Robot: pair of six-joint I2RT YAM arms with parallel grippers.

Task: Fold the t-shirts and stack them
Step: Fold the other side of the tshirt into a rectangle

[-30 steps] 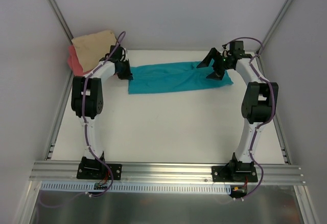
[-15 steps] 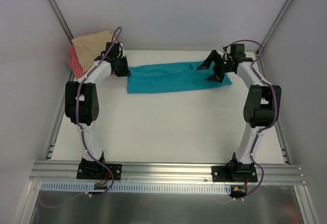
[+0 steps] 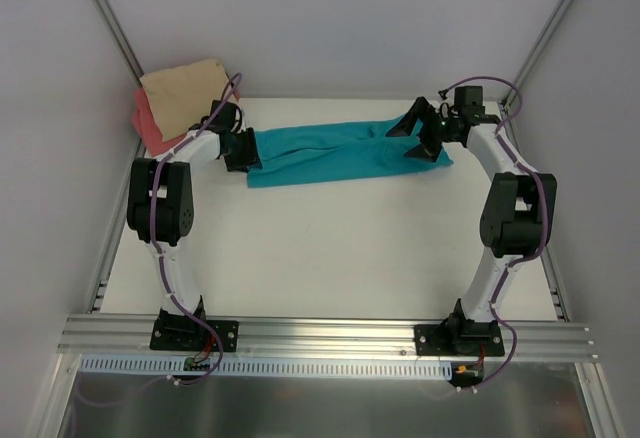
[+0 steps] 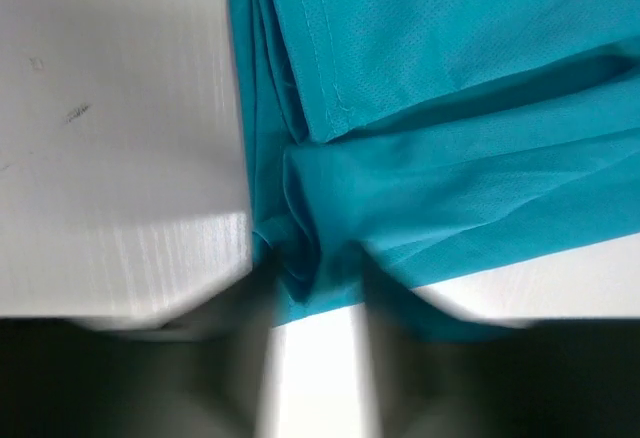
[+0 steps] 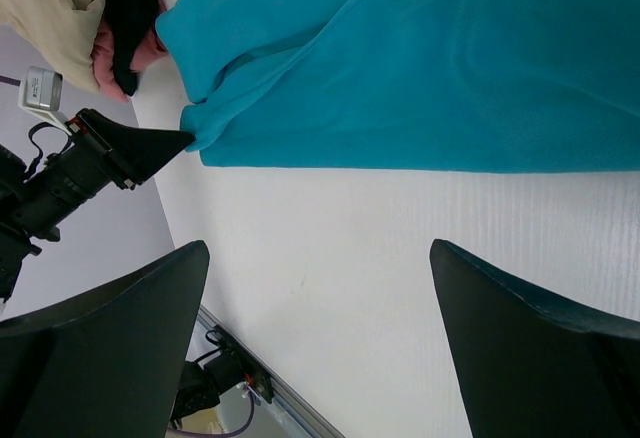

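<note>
The left claw [image 4: 312, 293] stands at a narrow gap. In its wrist view the blurred fingers [image 4: 255, 358] flank a bunched fold at the left end of the teal t-shirt [image 4: 450, 108], with white bench showing between them lower down. Whether they pinch the cloth cannot be told. The right claw [image 5: 318, 258] is spread wide and holds nothing. It hangs above the shirt's right end.

Only the top view shows the whole shirt: a long folded band lying left to right across the far part of the bench, one claw at each end. It also shows the tan t-shirt [image 3: 180, 91] lying on top of the coral t-shirt [image 3: 148, 123] at the far left corner. The left wrist view alone gives the hem stitching and layered folds.

Both arms reach away from their bases with elbows raised, and their forearms angle inward toward the shirt's ends.
</note>
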